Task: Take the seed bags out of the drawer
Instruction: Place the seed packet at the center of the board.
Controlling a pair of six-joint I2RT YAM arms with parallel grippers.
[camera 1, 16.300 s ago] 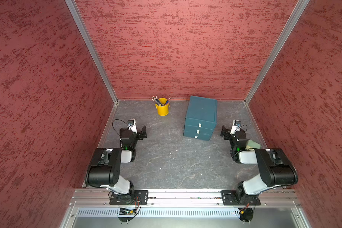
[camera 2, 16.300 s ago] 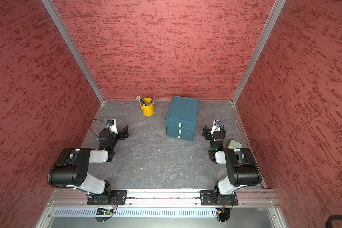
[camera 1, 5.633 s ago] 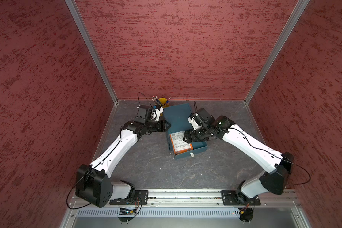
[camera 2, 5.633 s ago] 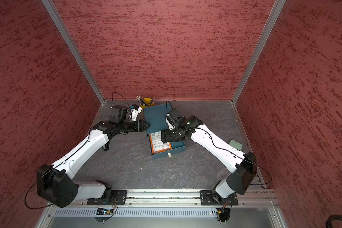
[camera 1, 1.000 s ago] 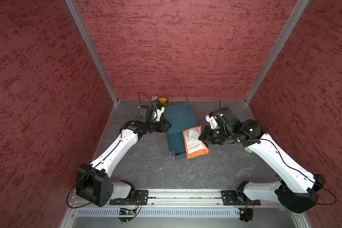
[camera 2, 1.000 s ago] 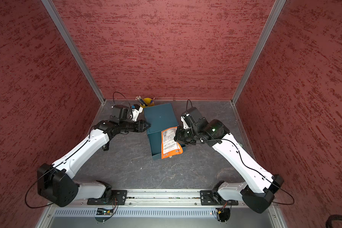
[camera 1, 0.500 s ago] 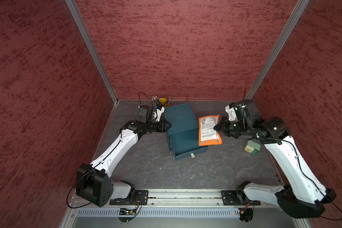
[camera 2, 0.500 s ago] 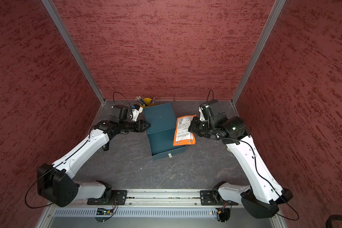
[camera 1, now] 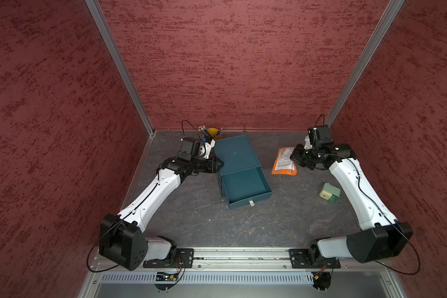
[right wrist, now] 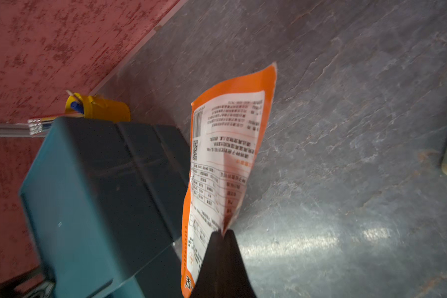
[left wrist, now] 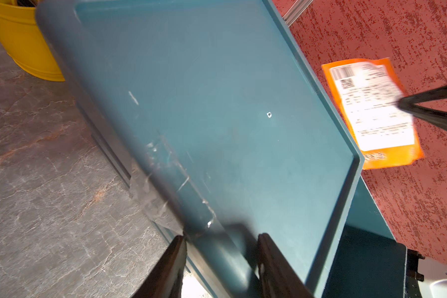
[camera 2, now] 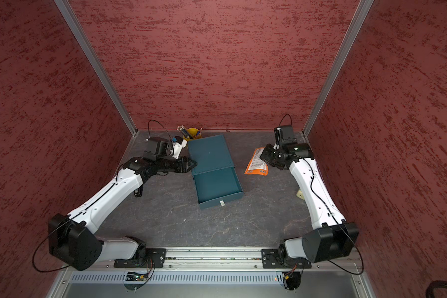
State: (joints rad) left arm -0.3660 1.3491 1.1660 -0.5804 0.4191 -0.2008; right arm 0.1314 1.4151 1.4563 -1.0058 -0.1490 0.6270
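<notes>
Orange seed bag [camera 1: 284, 161], right of cabinet [camera 1: 236, 152]
Our right tool [right wrist: 222, 233] pinches it (fully closed); left tool [camera 1: 221, 164] clamps the cabinet edge.

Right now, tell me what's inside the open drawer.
Only its bare floor shows in the drawer; no bags visible. Its rear is hidden under the cabinet. The orange seed bag hangs outside, pinched by the right gripper.

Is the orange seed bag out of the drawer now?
Out. The orange seed bag is pinched in the right hand, beside the cabinet and clear of the open drawer.
</notes>
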